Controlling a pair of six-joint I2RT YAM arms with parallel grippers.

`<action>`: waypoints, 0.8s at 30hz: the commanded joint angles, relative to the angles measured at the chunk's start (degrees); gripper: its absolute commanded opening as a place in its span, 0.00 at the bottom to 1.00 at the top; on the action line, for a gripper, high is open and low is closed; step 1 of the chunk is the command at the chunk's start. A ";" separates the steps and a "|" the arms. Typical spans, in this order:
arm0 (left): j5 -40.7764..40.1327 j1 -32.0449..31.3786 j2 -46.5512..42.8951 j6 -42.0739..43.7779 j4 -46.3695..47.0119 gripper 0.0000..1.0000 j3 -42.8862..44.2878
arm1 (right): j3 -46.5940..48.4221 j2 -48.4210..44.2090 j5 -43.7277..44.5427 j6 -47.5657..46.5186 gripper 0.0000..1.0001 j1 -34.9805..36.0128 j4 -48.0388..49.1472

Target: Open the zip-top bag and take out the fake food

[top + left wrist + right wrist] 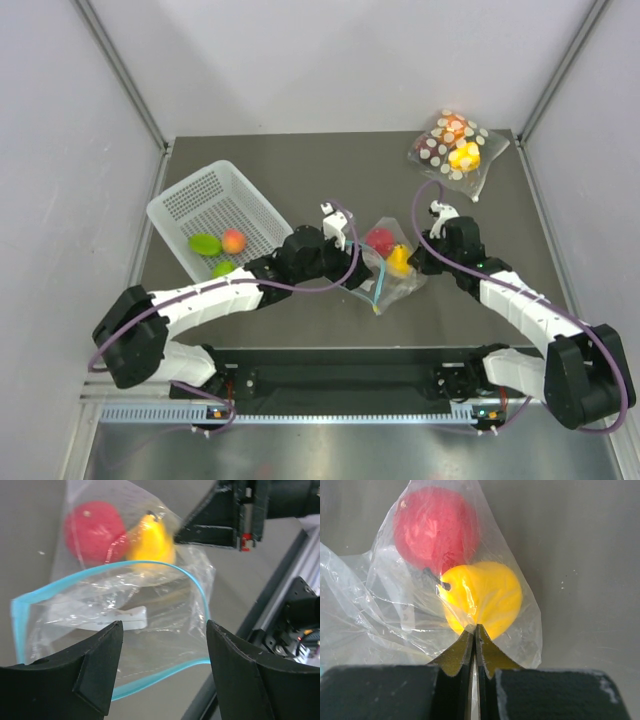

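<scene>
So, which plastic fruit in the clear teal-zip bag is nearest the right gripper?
The yellow fruit, at the shut right gripper; the red fruit lies beyond.

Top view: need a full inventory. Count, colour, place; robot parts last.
zip-top bag: one, clear with a teal strip, table centre between the grippers, mouth open
red fruit: one, inside the zip-top bag
yellow fruit: one, inside the zip-top bag, beside the red one
basket: one, white mesh, left side of the table
green fruits: two, in the basket
peach-orange fruit: one, in the basket
polka-dot bag: one, clear with white dots, far right corner, yellow and orange pieces inside
table: one, dark grey
left gripper: open, jaws at the bag's mouth
right gripper: shut, pinching the bag's plastic by the yellow fruit
</scene>
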 commanded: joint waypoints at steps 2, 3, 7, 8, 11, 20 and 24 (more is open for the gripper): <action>2.88 -0.56 0.84 -1.64 5.83 0.69 -0.84 | 2.97 -1.30 -0.34 0.72 0.01 1.05 0.65; 3.06 -0.65 1.10 -1.73 5.83 0.68 -1.02 | 2.97 -1.30 -0.34 0.64 0.01 0.96 0.65; 2.71 -0.83 3.03 -1.56 5.57 0.64 -1.46 | 2.97 -1.29 -0.43 0.72 0.01 1.05 0.74; 2.01 -0.83 3.73 -1.38 5.57 0.64 -1.54 | 2.97 -1.30 -0.51 0.72 0.01 1.05 0.74; 1.56 -0.83 6.11 -0.94 5.66 0.63 -1.46 | 2.89 -1.73 -1.13 0.90 0.01 1.14 0.83; 2.36 -0.83 12.96 -1.73 10.57 0.61 -0.67 | 2.88 -4.10 -4.55 0.90 0.07 1.40 -0.49; 2.53 -0.83 17.26 -2.43 12.51 0.61 0.39 | 3.76 -8.57 -4.57 1.25 0.46 1.40 -2.59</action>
